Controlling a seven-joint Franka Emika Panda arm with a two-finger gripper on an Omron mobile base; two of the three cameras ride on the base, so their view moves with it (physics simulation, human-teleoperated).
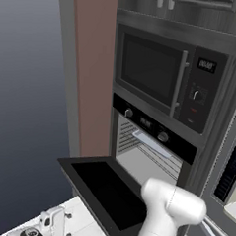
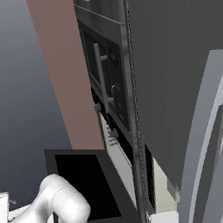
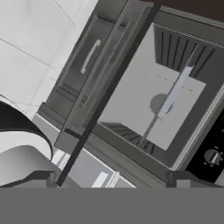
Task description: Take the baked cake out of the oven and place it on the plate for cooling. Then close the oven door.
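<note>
The fingers (image 3: pixel 111 181) stand spread wide, one dark tip low on each side of the hand view, holding and touching nothing. Between and beyond them lies the open oven (image 3: pixel 166 100), its grey cavity with ribbed side walls and a light rack (image 3: pixel 175 94) lying across it. A small round shape, perhaps the cake (image 3: pixel 158 104), sits on the cavity floor; too blurred to be sure. The oven door (image 1: pixel 105 191) hangs fully down and flat, black glass upward, in front of the cavity. Above the oven sits the microwave (image 1: pixel 152 72) with its vertical handle.
</note>
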